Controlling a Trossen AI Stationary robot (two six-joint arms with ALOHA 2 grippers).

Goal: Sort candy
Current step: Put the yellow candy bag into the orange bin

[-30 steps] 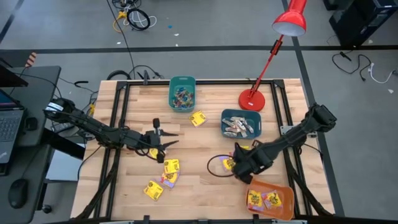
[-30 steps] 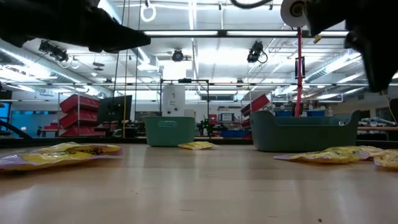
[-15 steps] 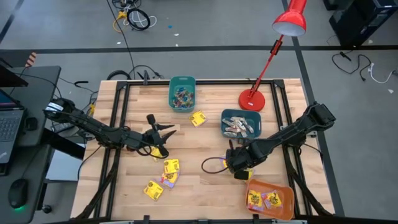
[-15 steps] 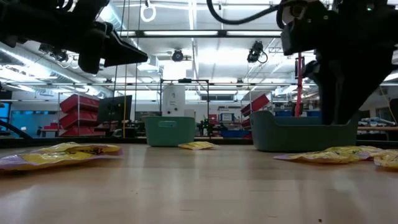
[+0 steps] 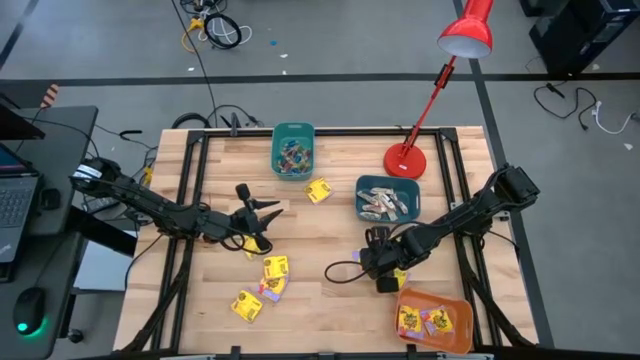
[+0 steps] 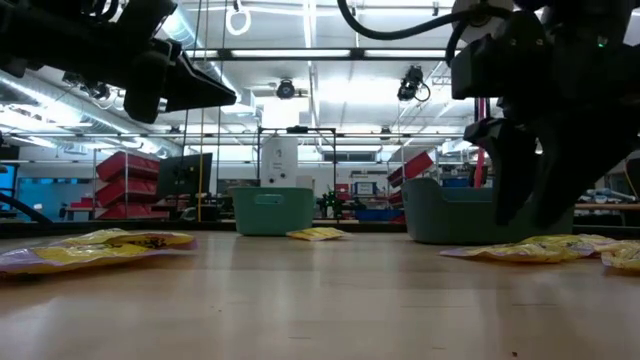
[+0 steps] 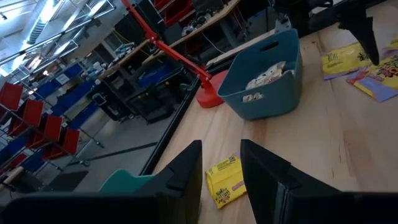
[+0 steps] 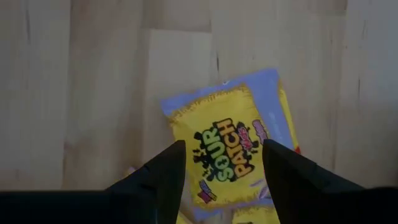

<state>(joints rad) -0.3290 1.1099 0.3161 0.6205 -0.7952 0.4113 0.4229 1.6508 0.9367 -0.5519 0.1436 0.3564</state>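
Several square yellow candy packets lie flat on the wooden table: at least three near the front left and one (image 5: 318, 190) in the middle. My right gripper (image 8: 222, 177) points down, open, with a finger on either side of another yellow packet (image 8: 227, 146) and just above it; in the low view the gripper (image 6: 530, 215) hangs short of the table top. My left gripper (image 5: 268, 225) hovers level at mid left, open and empty (image 7: 221, 171).
A teal bin (image 5: 293, 150) of small coloured pieces stands at the far middle. A blue bin (image 5: 388, 198) holds pale stick pieces. An orange bin (image 5: 433, 320) with yellow packets sits at the near right. A red lamp's base (image 5: 404, 160) stands by the blue bin.
My right gripper has come down toward the yellow packet, shifting a little toward the table's left, has rolled at the wrist and has opened its fingers wider. My left gripper has stayed in place and rolled at the wrist. The packets have not moved.
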